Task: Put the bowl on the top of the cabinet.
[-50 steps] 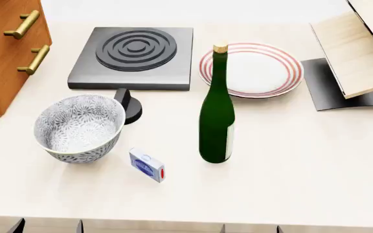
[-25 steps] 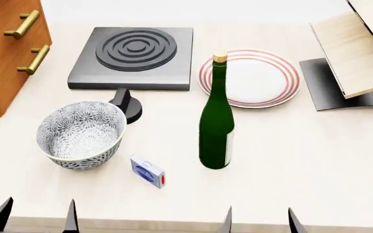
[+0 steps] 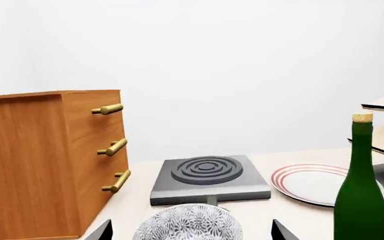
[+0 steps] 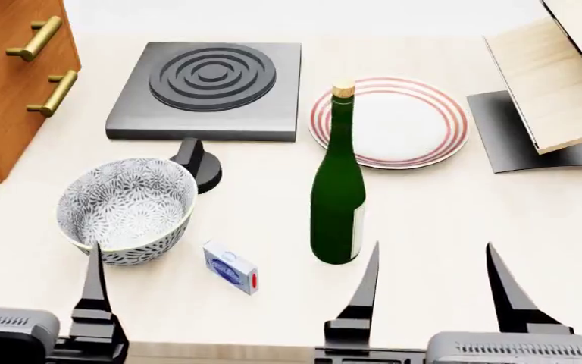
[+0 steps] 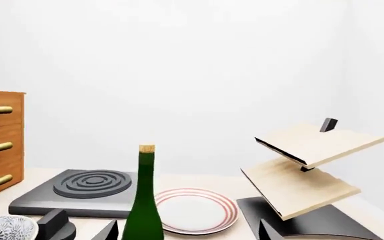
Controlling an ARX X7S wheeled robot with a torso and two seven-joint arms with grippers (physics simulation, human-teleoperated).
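Note:
The grey-patterned white bowl (image 4: 126, 208) stands upright on the pale table at the front left. It also shows in the left wrist view (image 3: 188, 225) and at the edge of the right wrist view (image 5: 2, 229). The orange-brown cabinet (image 4: 8, 83) with brass handles stands at the far left, behind the bowl; its top shows only in the left wrist view (image 3: 45, 95). My left gripper (image 4: 35, 246) is open and empty, just in front of the bowl, one finger beside its near rim. My right gripper (image 4: 433, 246) is open and empty, in front of and right of the bottle.
A green bottle (image 4: 339, 189) stands upright mid-table, right of the bowl. A small blue-white box (image 4: 230, 267) lies by the bowl. A black knob (image 4: 200, 163), dark hob (image 4: 210, 91), red-rimmed plate (image 4: 390, 120) and light-wood rack (image 4: 564, 83) lie further back.
Both grippers have come up into the head view from its bottom edge, fingers open, towards the bowl and bottle. The objects have not moved.

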